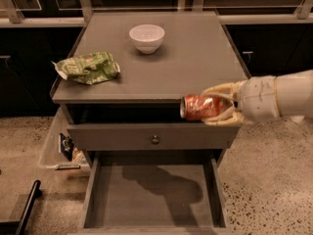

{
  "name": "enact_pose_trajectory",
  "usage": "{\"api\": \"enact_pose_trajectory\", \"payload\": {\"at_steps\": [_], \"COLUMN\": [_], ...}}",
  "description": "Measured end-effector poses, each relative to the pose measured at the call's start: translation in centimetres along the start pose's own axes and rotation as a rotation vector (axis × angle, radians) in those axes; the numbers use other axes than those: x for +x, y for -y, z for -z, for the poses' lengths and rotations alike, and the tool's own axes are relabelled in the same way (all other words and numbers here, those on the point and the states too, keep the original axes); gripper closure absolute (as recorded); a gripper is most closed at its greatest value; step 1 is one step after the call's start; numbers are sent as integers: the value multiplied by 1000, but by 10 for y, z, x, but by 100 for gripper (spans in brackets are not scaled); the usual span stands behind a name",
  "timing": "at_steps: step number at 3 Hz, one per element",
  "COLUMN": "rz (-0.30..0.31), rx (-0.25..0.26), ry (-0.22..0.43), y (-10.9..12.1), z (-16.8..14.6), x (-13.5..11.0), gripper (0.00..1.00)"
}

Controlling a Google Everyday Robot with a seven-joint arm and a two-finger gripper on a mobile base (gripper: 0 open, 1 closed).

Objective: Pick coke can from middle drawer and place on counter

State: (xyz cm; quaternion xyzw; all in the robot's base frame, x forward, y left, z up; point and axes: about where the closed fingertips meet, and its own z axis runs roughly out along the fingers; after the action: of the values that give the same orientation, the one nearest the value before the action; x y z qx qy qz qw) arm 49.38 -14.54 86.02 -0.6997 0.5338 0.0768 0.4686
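While gripper grasps can sideways: counter frt edge just beside, open drawer below-left, bowl & bag well apart, upper left.

Single camera, high front, tilted down at counter, middle drawer; pincer frame-right, clasping coke can.

Grey counter, white bowl at back, green bag at left, claw gripping coke can before front edge
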Motion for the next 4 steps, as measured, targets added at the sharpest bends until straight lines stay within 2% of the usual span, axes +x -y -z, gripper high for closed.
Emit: {"api": "enact_pose_trajectory", "payload": {"at_steps": [1, 2, 4], "rz": [28, 28, -32], "rx": [52, 52, 158], "ry": [-1, -1, 15], "y": [27, 27, 36], "z": [21, 21, 33], "x": [-9, -9, -2], "gripper": [100, 100, 100]}}
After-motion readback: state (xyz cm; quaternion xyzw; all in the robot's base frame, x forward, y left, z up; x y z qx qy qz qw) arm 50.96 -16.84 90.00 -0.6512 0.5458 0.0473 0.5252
